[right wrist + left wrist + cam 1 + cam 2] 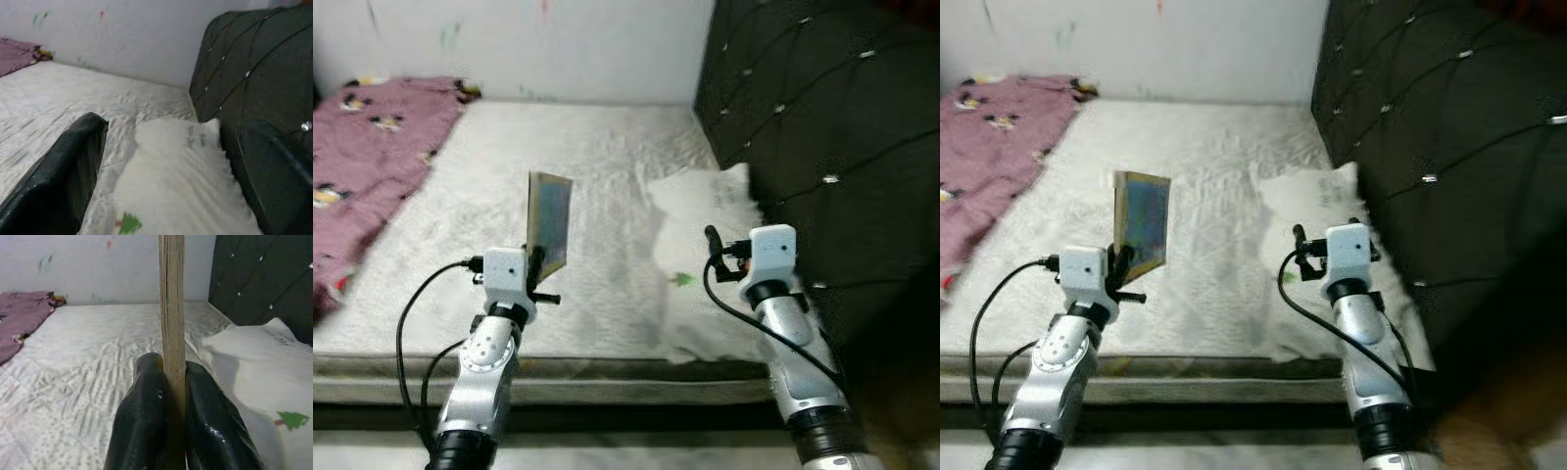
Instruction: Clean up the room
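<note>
The tidying looks partly under way, as far as can be judged: one item is already off the mattress (587,166), while others lie there untouched. The left gripper (172,382) has its two black fingers (142,406) pressed together on the lower edge of a thin book (549,221), a flat, cardboard-edged thing with a bluish-green cover, and holds it upright above the near edge of the mattress, clear of the quilted surface. In the left wrist view the book stands edge-on between the finger pads, squarely pinched with no gap on either side, so the hold looks firm. Still to be dealt with, by the look of it, are the white pillow (705,211), which lies crumpled on the mattress toward the dark tufted headboard (822,127) and carries a small green tree print, and the purple patterned blanket (362,147), bunched at the far side of the mattress from the headboard. Where the book should go cannot be told from here. The right gripper (161,161) hovers over the near part of the pillow with its fingers wide apart, holding nothing and touching nothing; it seems ready to take the pillow.
</note>
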### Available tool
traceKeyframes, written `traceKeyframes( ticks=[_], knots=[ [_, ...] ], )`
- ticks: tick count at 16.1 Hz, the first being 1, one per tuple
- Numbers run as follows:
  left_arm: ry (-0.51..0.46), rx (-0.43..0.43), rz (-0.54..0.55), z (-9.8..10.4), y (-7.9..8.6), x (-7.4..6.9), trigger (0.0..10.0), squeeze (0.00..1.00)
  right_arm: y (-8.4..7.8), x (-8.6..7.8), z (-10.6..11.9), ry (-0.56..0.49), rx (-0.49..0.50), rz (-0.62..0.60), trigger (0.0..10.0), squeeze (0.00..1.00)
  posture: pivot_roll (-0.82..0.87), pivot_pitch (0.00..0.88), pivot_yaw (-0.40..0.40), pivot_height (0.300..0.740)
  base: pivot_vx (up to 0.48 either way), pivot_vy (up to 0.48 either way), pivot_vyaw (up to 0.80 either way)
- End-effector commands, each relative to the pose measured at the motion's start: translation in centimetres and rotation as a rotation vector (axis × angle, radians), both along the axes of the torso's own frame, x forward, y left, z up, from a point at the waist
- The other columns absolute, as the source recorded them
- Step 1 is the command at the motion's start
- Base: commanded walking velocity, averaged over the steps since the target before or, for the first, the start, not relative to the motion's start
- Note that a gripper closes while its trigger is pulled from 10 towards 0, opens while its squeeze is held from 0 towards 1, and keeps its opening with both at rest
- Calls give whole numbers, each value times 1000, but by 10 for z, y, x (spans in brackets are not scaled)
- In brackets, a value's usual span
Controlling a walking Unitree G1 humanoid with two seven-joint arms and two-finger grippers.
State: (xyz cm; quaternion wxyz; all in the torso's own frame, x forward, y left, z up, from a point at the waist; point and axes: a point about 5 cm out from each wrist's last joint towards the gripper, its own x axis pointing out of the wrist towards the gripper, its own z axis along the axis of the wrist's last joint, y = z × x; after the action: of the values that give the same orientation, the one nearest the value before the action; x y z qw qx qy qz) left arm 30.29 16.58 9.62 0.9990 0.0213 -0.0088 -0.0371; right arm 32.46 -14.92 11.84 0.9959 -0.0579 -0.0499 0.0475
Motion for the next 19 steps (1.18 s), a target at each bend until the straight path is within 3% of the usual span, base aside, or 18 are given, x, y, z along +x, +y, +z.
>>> traceKeyframes(
  ticks=[1,4,6,13,17,19],
  knots=[
    [-65,8,18,14,7,4,10000,0,3,2,4,-13,0,12,10000,0,-51,0,-9,740,0,-322,0],
    [-66,6,20,15,7,5,10000,0,3,3,5,-13,1,10,10000,0,-50,0,-10,740,0,-322,0],
    [-80,-30,18,17,6,5,10000,0,3,4,5,-14,0,10,10000,0,-50,0,-11,740,0,0,0],
    [-85,-34,5,18,5,7,10000,0,3,5,6,-19,2,11,10000,0,-52,0,-9,740,0,0,0],
    [-97,-47,-13,20,3,7,10000,0,4,6,6,-23,1,15,10000,0,-52,0,-9,740,0,0,731],
    [-100,-51,-18,21,3,7,10000,0,4,6,6,-20,3,15,10000,0,-51,0,-9,740,263,0,0]
  ],
)
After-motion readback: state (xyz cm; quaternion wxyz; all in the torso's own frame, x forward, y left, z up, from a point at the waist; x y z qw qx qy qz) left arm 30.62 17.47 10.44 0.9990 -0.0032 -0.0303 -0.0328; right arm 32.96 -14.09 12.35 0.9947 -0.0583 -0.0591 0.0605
